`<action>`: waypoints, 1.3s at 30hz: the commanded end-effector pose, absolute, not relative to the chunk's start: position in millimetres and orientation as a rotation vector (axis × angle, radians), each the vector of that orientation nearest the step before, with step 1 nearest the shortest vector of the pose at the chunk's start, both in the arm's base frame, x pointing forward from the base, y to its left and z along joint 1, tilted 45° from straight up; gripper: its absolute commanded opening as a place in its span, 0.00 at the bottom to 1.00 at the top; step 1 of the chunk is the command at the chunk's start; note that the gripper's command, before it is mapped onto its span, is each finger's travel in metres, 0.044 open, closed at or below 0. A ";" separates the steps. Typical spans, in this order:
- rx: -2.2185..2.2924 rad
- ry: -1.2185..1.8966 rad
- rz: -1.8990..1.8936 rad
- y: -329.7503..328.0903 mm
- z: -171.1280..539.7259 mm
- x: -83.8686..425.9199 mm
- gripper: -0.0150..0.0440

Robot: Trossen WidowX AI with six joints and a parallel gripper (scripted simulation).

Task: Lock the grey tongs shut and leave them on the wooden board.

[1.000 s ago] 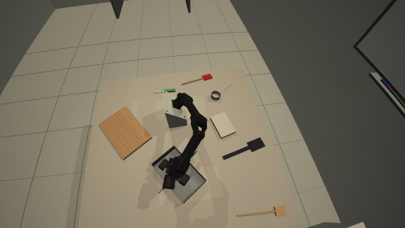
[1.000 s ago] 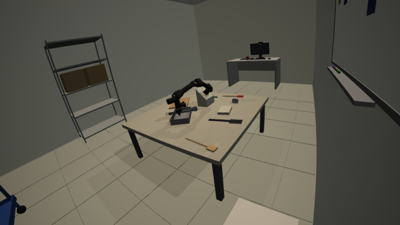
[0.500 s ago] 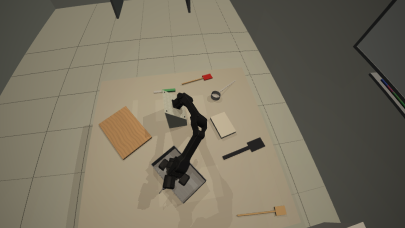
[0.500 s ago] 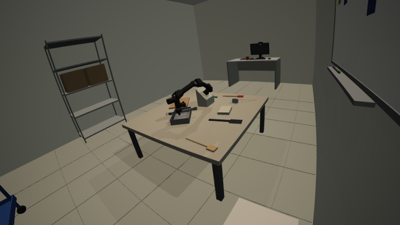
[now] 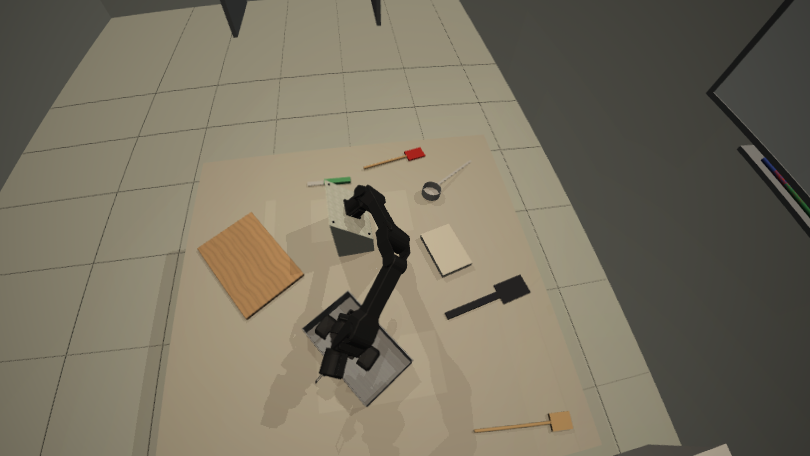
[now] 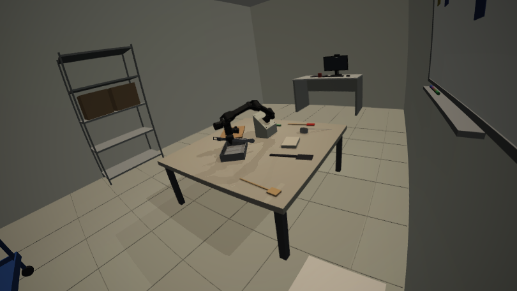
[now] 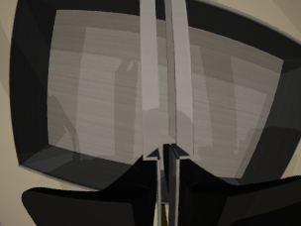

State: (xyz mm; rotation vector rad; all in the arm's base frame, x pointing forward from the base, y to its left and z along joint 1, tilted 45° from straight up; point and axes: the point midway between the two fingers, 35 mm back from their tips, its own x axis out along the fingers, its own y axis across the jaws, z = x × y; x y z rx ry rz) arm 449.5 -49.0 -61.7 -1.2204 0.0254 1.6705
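Held above 1 dark-walled rectangular roasting tin (image 5: 391, 342) (image 6: 233, 156) (image 7: 31, 94), the 1 pair of smooth grey tongs (image 6: 246, 140) (image 7: 150, 79) is squeezed by the gripper (image 6: 230, 140) (image 7: 160, 149), its 2 straight arms nearly parallel. 1 wooden board (image 5: 249, 265) (image 6: 239, 131), rectangular and wavy-grained, is placed apart. 1 black flat-bladed spatula (image 5: 488, 296) (image 6: 291, 156) is seen.

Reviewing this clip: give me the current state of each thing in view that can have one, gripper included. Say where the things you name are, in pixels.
Gripper (image 5: 346, 338) (image 6: 230, 139) (image 7: 160, 149): shut on the grey tongs.
Grey metal tongs (image 6: 247, 140) (image 7: 150, 74): arms squeezed nearly together, narrow gap between; hinge lock cannot be told.
Dark-walled rectangular roasting tin (image 5: 397, 344) (image 6: 232, 157) (image 7: 30, 89): upright, uncovered.
Brown wooden board (image 5: 249, 263) (image 6: 240, 131): flat, no tongs on it.
Black flat-bladed spatula (image 5: 511, 289) (image 6: 304, 157): lying flat.
Black monitor (image 6: 336, 63): upright, screen dark.
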 end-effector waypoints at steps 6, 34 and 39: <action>-1.230 0.033 1.650 -108.6 -5.4 440.9 0.00; -0.780 0.492 1.488 -126.3 -24.0 431.5 0.00; -0.632 0.625 1.417 -132.8 -29.2 428.1 0.00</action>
